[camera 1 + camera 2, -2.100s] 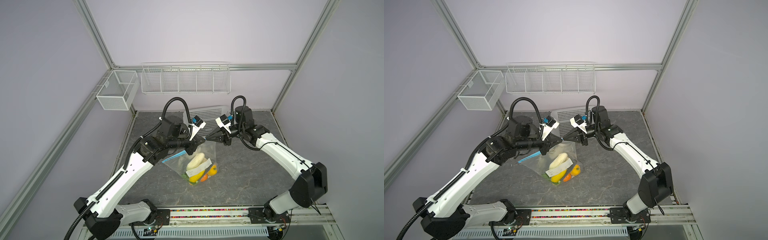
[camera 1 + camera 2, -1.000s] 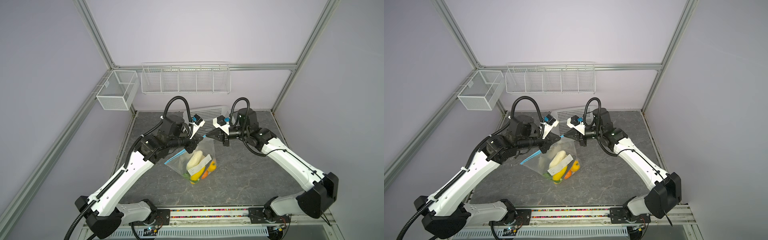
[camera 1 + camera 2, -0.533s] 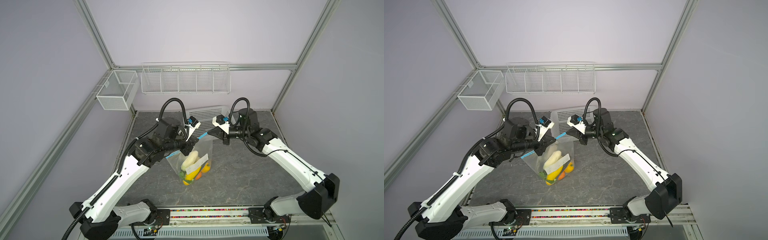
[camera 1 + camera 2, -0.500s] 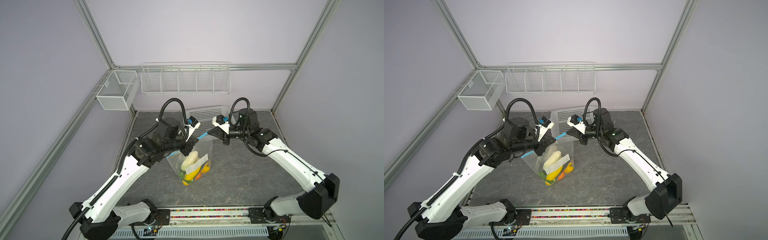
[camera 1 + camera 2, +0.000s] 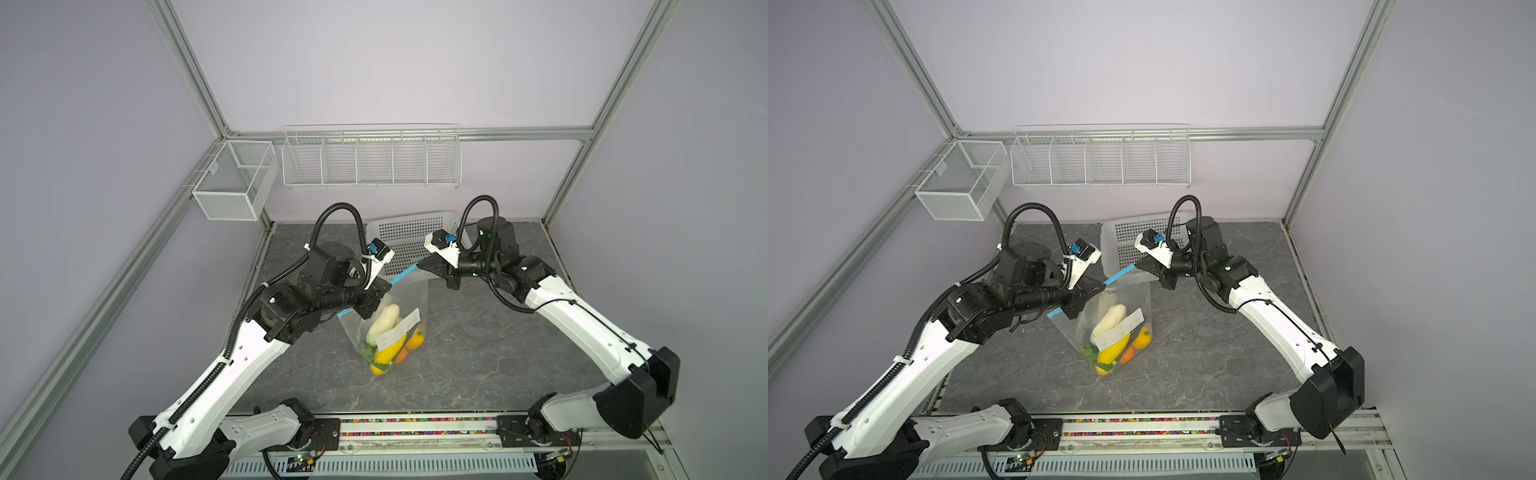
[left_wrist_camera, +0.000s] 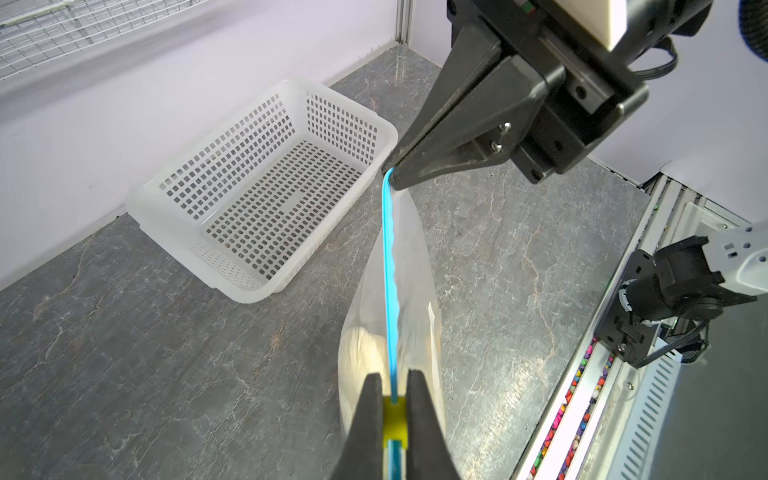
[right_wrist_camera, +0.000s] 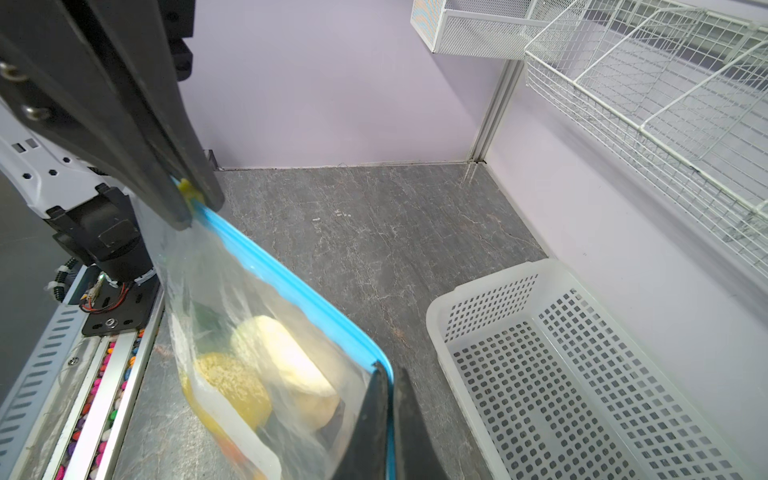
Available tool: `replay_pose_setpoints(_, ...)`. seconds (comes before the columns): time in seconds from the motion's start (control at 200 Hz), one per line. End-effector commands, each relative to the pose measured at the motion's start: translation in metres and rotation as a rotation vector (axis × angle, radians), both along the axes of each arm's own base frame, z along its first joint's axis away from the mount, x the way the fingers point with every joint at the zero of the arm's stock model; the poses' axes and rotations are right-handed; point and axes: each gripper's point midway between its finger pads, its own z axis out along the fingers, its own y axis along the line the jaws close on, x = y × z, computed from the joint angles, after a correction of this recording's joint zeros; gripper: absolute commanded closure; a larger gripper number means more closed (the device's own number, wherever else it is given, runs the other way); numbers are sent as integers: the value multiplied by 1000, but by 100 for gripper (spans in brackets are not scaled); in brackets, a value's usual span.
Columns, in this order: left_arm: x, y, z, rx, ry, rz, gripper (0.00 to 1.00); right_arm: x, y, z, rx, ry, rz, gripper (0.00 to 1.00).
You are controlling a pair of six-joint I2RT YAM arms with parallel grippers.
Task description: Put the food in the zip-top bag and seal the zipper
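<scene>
Two grips hang the bag (image 5: pixel 409 297) above mid-table, food (image 5: pixel 386 322) inside. The left gripper (image 6: pixel 394 374) pinches the slider (image 6: pixel 394 419). The right gripper (image 5: pixel 419 264), at its 2 o'clock, pinches the zipper (image 6: pixel 388 257) end. I'm on the sealing step, and next I'd draw the slider along the taut zipper.

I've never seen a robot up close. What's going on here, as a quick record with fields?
Left end effector: shut on the small yellow slider tab
Right end effector: shut on one end of the thin light-blue zipper strip
Bag: large clear plastic zip-top bag, held up, stretched between both
Food: small toy fruits and vegetables, inside the bag
Basket: white perforated plastic basket, standing on the grey tabletop
</scene>
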Motion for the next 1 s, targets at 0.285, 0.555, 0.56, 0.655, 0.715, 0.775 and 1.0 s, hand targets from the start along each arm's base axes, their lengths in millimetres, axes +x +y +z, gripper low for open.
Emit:
replay_pose_setpoints(0.285,-31,18,-14,-13,107,-4,100,22,-24,-7,-68,-30,-114,93)
replay_pose_setpoints(0.555,-38,23,-23,-23,150,14,100,23,-26,-14,-89,-27,-120,93)
replay_pose_setpoints(0.56,-38,23,-23,-22,149,14,100,23,-26,-14,-90,-26,-121,93)
replay_pose_setpoints(0.655,-38,26,-26,-18,152,27,100,24,-28,-16,-105,-24,-130,93)
replay_pose_setpoints(0.715,-39,27,-27,-16,153,32,100,24,-29,-15,-106,-29,-136,93)
replay_pose_setpoints(0.775,-40,29,-27,-15,155,36,100,24,-30,-15,-107,-31,-138,93)
replay_pose_setpoints(1.0,-44,36,-30,-11,168,54,100,26,-31,-18,-114,-29,-143,93)
